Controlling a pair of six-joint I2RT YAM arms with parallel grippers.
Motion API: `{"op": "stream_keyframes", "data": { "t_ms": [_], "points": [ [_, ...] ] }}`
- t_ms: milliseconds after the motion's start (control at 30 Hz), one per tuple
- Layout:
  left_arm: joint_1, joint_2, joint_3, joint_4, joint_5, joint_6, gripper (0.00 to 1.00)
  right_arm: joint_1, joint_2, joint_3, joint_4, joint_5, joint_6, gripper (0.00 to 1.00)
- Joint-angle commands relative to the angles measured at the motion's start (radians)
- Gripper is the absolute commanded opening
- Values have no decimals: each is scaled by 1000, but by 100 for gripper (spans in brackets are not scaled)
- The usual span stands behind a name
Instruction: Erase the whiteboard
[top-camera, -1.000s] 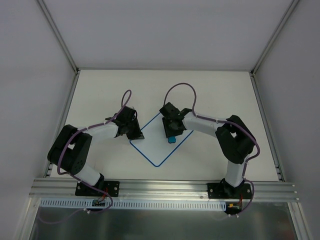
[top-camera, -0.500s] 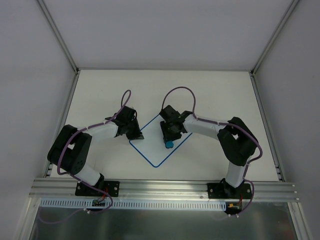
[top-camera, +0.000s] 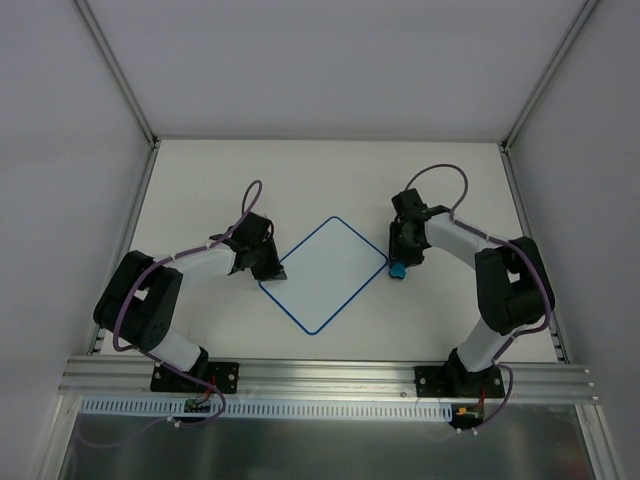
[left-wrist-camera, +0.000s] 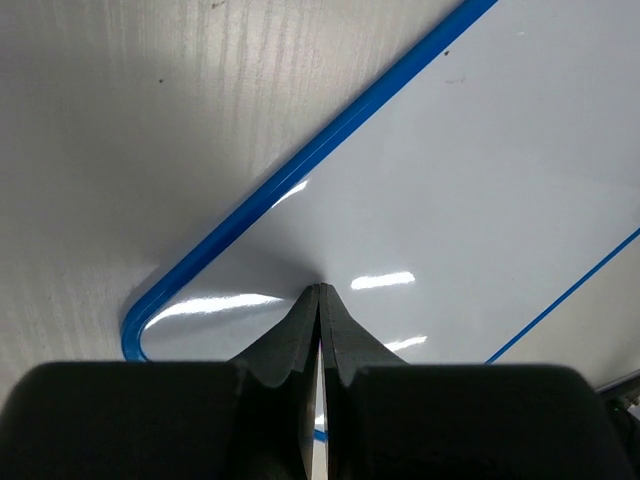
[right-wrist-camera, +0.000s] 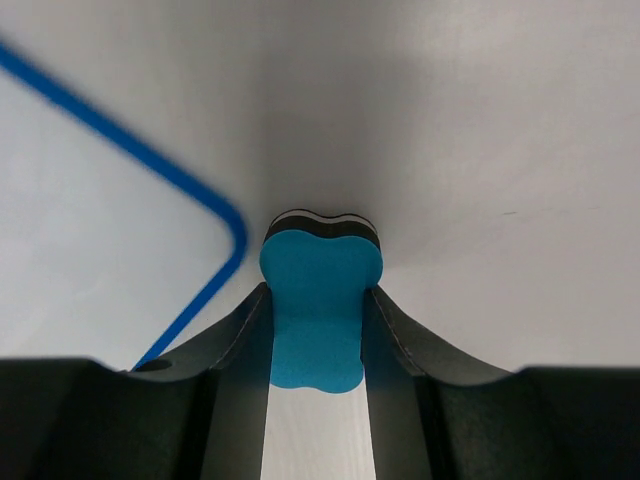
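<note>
The whiteboard (top-camera: 325, 272) lies turned like a diamond in the middle of the table, its blue-edged white face showing no marks. Shut, my left gripper (top-camera: 273, 270) has its tips on the board's left corner (left-wrist-camera: 330, 200). My right gripper (top-camera: 398, 268) is shut on the small blue eraser (right-wrist-camera: 318, 300), just off the board's right corner (right-wrist-camera: 225, 215), over the bare table. The eraser (top-camera: 397, 271) hangs down from the jaws, its black felt face toward the table.
The white tabletop (top-camera: 440, 170) is walled by grey panels at the back and sides. An aluminium rail (top-camera: 330, 378) with both arm bases runs along the near edge.
My right gripper has carried the eraser rightward off the whiteboard's middle to just past its right corner. The left gripper stayed on the left corner.
</note>
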Motion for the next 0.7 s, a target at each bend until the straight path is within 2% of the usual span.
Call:
{"op": "stream_keyframes", "data": {
  "t_ms": [0,200,367,433,500,633,667],
  "points": [
    [7,-21,-14,-137,-60,55,0,-142,-50,6,-67,73,-48,0],
    [10,-78,68,-181,-77,75,0,-368,-30,58,-70,87,-68,1],
    [26,-114,133,-223,-106,98,0,-478,34,97,-69,105,-71,6],
    [38,-135,159,-237,-133,112,5,-514,51,103,-69,102,-70,8],
    [53,-149,174,-252,-150,121,7,-531,69,107,-64,108,-70,11],
    [84,-189,184,-269,-207,149,22,-537,103,115,-58,101,-71,24],
    [90,-196,184,-272,-212,152,24,-538,109,118,-58,101,-74,36]
  ]
}}
